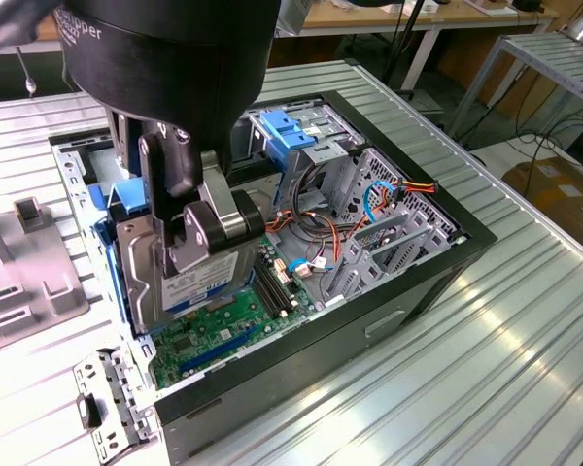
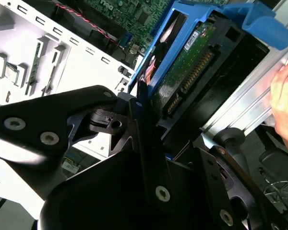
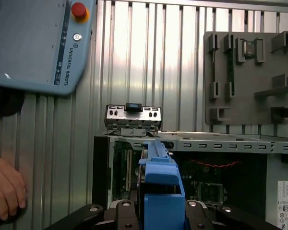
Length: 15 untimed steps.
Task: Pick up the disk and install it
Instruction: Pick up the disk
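Observation:
The disk (image 1: 180,286), silver with a blue-and-white label, hangs upright in its bright blue carrier (image 1: 126,199) over the open computer case (image 1: 369,320), near the case's end on the exterior view's left. My gripper (image 1: 189,233) is shut on the disk, one finger on each flat face. In the second wrist view the disk's green circuit side (image 2: 187,62) shows inside the blue frame, with a black finger (image 2: 140,124) pressed against it. In the first wrist view the carrier's blue edge (image 3: 162,189) stands between the gripper's two arms, above the case interior.
Inside the case are the green motherboard (image 1: 219,335), loose cables (image 1: 321,228) and a metal drive cage with blue latches (image 1: 287,131). A person's hand (image 3: 5,187) rests on the ribbed table beside the case. A teach pendant (image 3: 38,43) and a grey fixture (image 3: 249,76) lie nearby.

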{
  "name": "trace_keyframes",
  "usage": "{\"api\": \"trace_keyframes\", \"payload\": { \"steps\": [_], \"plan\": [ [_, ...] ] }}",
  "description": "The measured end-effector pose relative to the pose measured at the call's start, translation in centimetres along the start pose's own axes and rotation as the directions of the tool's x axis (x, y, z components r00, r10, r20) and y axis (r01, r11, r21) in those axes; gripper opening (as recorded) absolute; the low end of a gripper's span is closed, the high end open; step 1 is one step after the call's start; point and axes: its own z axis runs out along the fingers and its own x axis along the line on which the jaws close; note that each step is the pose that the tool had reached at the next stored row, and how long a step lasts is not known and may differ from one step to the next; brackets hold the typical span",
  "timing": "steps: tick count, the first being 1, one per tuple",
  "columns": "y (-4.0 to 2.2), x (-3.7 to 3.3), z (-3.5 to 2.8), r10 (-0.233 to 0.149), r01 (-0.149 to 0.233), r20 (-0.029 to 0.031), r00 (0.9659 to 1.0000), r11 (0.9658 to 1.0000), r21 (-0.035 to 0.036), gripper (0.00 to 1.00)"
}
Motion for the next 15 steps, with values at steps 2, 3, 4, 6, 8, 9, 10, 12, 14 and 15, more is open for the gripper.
{"api": "trace_keyframes", "payload": {
  "steps": [2, 3, 4, 6, 8, 9, 10, 12, 14, 15],
  "plan": [
    [-0.09, 0.0, 0.0, 0.0, 0.0, 0.0, 1.0, 1.0, 0.0, 0.36],
    [-0.14, 0.0, 0.0, 0.0, 0.0, 0.0, 1.0, 1.0, 0.0, 0.36],
    [-0.2, 0.0, 0.0, 0.0, 0.0, 0.0, 1.0, 1.0, -0.0001, 0.36],
    [-0.29, 0.01, 0.0, 0.0, 0.0, 0.0001, 1.0, 1.0, 0.0, 0.36],
    [-0.38, 0.01, -0.01, 0.0, 0.0, 0.0, 1.0, 1.0, 0.0, 0.36],
    [-0.43, 0.01, -0.01, 0.0, 0.0, 0.0, 1.0, 1.0, -0.0001, 0.36],
    [-0.48, 0.01, -0.01, 0.0, 0.0, 0.0, 1.0, 1.0, -0.0001, 0.36],
    [-0.6, 0.02, -0.01, 0.0, 0.0, 0.0, 1.0, 1.0, 0.0, 0.36],
    [-0.74, 0.02, -0.01, 0.0, 0.0, 0.0, 1.0, 1.0, -0.0001, 0.36],
    [-0.81, 0.02, -0.01, 0.0, 0.0, 0.0, 1.0, 1.0, 0.0, 0.36]
  ]
}}
